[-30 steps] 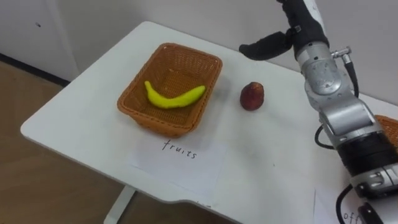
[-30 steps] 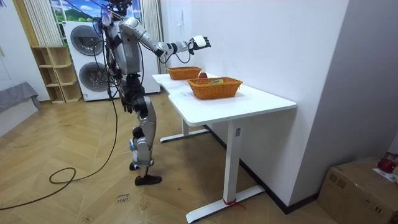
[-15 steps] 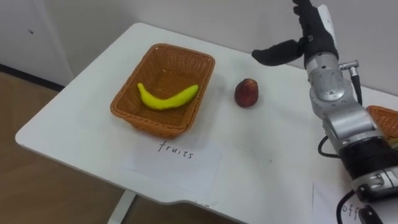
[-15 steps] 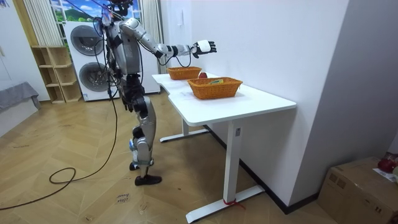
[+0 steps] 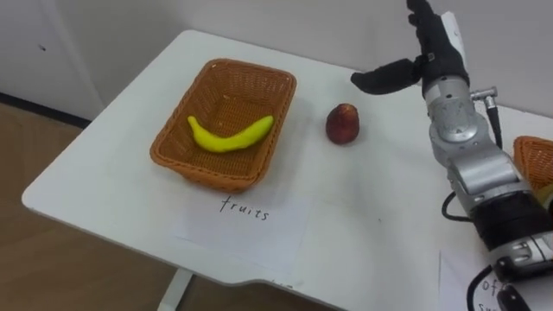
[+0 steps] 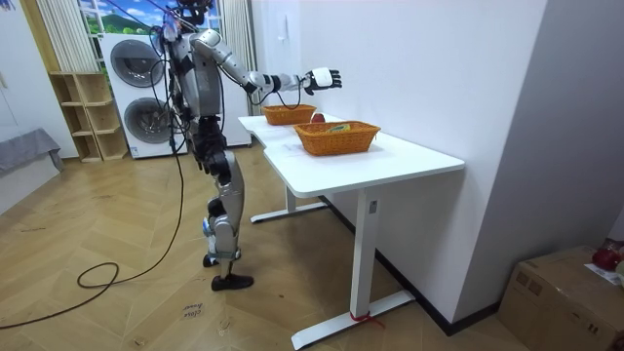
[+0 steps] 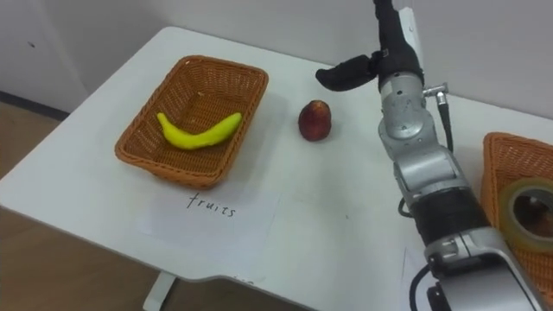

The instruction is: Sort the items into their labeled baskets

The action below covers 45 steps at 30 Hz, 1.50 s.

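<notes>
Fruit-sorting step, apple pending: the red apple (image 5: pixel 342 123) lies on the tabletop (image 5: pixel 363 225) just right of the fruit basket (image 5: pixel 203 173), which holds a banana (image 5: pixel 229 136). The right hand (image 5: pixel 435 53) hovers farther right of the basket, fingers spread, empty. Likely next: lower onto the apple, close round it, and lift it over the basket rim.

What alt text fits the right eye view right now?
The robot's open right hand hovers over a white table, just beyond an apple lying beside a wicker basket that holds a banana. A labelled paper lies before that basket; a second basket at the right holds a tape roll.
</notes>
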{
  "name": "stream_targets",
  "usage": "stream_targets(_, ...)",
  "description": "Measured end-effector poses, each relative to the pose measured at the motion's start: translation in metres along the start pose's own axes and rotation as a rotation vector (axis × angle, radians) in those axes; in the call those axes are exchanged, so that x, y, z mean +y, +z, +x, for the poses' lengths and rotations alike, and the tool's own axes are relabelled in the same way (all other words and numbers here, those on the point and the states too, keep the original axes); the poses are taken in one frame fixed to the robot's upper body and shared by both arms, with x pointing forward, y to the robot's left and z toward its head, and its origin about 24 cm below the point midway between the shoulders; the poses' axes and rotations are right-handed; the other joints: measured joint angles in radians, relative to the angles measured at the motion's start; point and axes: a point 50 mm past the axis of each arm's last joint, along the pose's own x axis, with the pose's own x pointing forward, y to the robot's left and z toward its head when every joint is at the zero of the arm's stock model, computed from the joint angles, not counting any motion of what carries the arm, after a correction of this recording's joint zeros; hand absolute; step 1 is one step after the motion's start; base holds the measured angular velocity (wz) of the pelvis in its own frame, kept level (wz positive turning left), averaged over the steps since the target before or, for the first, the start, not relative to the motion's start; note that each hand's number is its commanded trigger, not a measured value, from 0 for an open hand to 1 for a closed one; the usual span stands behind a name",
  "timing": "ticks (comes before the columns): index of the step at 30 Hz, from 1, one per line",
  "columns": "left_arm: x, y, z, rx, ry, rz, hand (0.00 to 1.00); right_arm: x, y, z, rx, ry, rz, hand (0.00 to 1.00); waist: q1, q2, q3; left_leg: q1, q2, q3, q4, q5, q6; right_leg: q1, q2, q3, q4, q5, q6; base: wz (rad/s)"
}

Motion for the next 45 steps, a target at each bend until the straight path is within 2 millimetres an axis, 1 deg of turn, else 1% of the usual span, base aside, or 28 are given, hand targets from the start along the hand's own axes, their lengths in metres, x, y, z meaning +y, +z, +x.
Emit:
stream_targets(1,-0.001,0.001,0.000,-0.003,-0.003,0.002,0.00,0.000,-0.004,-0.001,0.014,0.002,-0.001,0.00,0.000,0.001,0.0005,0.000,0.000,0.001,0.000,0.000,0.000,-0.002,0.000,0.000,0.000,0.000,0.000,0.00)
stream_targets(3,-0.004,0.001,-0.001,-0.007,-0.011,0.005,0.00,0.004,-0.018,-0.004,0.068,0.019,0.007,0.00,0.003,0.006,0.0034,-0.003,0.000,0.001,0.000,0.000,0.001,-0.007,-0.001,0.000,0.001,0.000,0.000,0.00)
stream_targets(6,-0.008,0.005,-0.002,-0.022,-0.009,0.017,0.00,0.008,-0.028,-0.009,0.102,0.042,0.020,0.00,0.002,0.016,0.0082,-0.014,0.000,0.000,0.000,0.000,0.001,-0.017,0.000,0.002,0.003,0.000,0.000,0.00)
stream_targets(7,-0.009,0.005,-0.002,-0.022,-0.012,0.022,0.00,0.009,-0.029,-0.010,0.105,0.047,0.021,0.00,0.002,0.018,0.0072,-0.016,0.000,0.000,0.000,0.000,0.001,-0.022,0.000,0.002,0.005,0.000,0.000,0.00)
stream_targets(8,-0.010,0.005,-0.003,-0.027,-0.017,0.032,0.00,0.011,-0.029,-0.010,0.107,0.058,0.030,0.00,0.001,0.022,0.0079,-0.019,0.001,-0.002,0.001,0.001,0.001,-0.029,-0.001,0.002,0.009,0.000,0.000,0.00)
stream_targets(10,-0.013,0.006,-0.003,-0.032,-0.025,0.046,0.00,0.015,-0.028,-0.011,0.110,0.075,0.051,0.00,0.000,0.028,0.0054,-0.019,0.001,-0.002,0.001,0.001,0.001,-0.030,0.000,0.002,0.011,0.000,0.000,0.00)
stream_targets(14,-0.014,0.009,-0.003,-0.054,-0.032,0.054,0.00,0.024,-0.027,-0.012,0.112,0.117,0.089,0.00,0.000,0.027,0.0042,-0.019,0.002,0.000,0.004,0.001,0.001,-0.028,-0.006,0.001,0.012,0.000,0.000,0.00)
stream_targets(18,-0.016,0.006,-0.003,-0.038,-0.040,0.061,0.00,0.030,-0.025,-0.013,0.115,0.153,0.138,0.00,0.002,0.026,0.0041,-0.019,0.000,0.001,0.004,0.001,0.002,-0.028,-0.007,0.001,0.012,0.000,0.000,0.00)
stream_targets(26,-0.018,0.001,-0.003,-0.014,-0.056,0.051,0.00,0.033,-0.025,-0.013,0.126,0.187,0.215,0.00,0.015,0.025,0.0039,-0.025,0.000,0.001,0.005,0.002,0.002,-0.030,-0.006,-0.004,0.014,0.000,0.000,0.00)
stream_targets(29,-0.018,0.000,-0.003,-0.013,-0.058,0.050,0.00,0.033,-0.025,-0.013,0.124,0.187,0.220,0.00,0.020,0.023,0.0023,-0.029,-0.001,0.000,0.006,0.002,0.003,-0.036,-0.006,-0.006,0.014,0.000,0.000,0.00)
stream_targets(35,-0.018,0.002,-0.003,-0.019,-0.061,0.048,0.00,0.034,-0.024,-0.014,0.115,0.203,0.222,0.00,0.025,0.023,0.0023,-0.030,-0.002,0.000,0.006,0.003,0.003,-0.039,-0.008,-0.006,0.014,0.000,0.000,0.00)
stream_targets(41,-0.018,0.004,-0.003,-0.027,-0.068,0.045,0.00,0.035,-0.024,-0.014,0.113,0.205,0.207,0.00,0.026,0.021,0.0036,-0.032,-0.002,-0.001,0.006,0.003,0.003,-0.040,-0.009,-0.008,0.014,0.000,0.000,0.00)
stream_targets(43,-0.018,0.004,-0.003,-0.027,-0.072,0.045,0.00,0.035,-0.024,-0.014,0.114,0.198,0.207,0.00,0.026,0.019,0.0050,-0.032,-0.002,-0.001,0.006,0.003,0.003,-0.040,-0.009,-0.009,0.014,0.000,0.000,0.00)
stream_targets(45,-0.019,0.003,-0.003,-0.027,-0.077,0.045,0.00,0.034,-0.024,-0.014,0.114,0.187,0.206,0.00,0.026,0.014,0.0087,-0.032,-0.002,-0.003,0.006,0.003,0.003,-0.040,-0.009,-0.009,0.014,0.000,0.000,0.00)
